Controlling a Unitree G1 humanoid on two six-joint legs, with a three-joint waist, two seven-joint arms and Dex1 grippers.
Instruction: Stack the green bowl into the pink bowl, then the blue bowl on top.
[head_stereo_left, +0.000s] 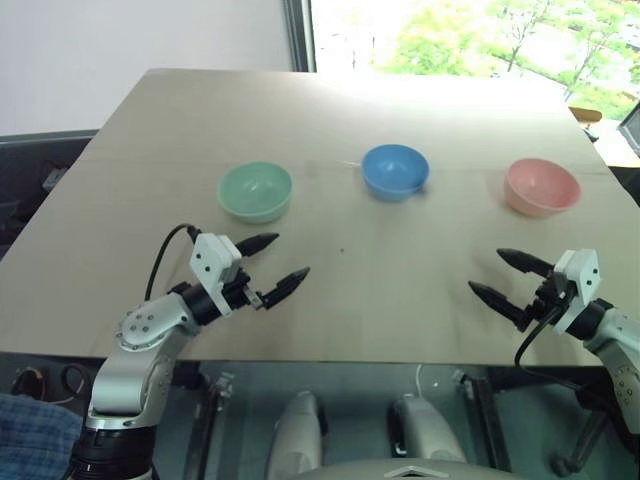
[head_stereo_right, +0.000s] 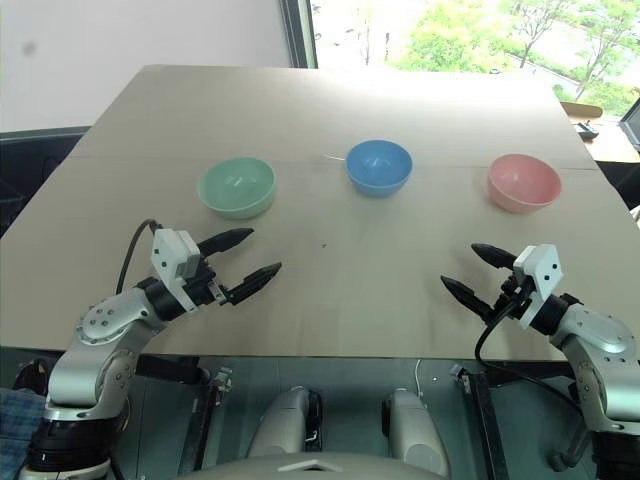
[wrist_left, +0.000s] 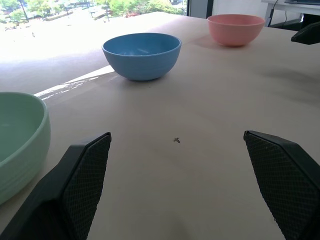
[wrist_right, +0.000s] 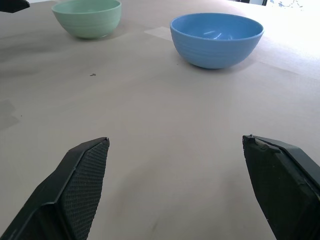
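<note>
Three bowls in a row on the desk (head_stereo_left: 400, 300) — green bowl (head_stereo_left: 255, 191) left, blue bowl (head_stereo_left: 395, 170) middle, pink bowl (head_stereo_left: 541, 186) right. Left claw (head_stereo_left: 276, 265) and right claw (head_stereo_left: 505, 277) near edge — both open, empty.

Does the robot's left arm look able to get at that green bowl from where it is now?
Probably yes. The left gripper is open and empty, the green bowl sits just beyond it, and only bare table lies between them.

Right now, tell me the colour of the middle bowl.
Bright sky blue: the blue bowl, best seen in the right wrist view.
</note>
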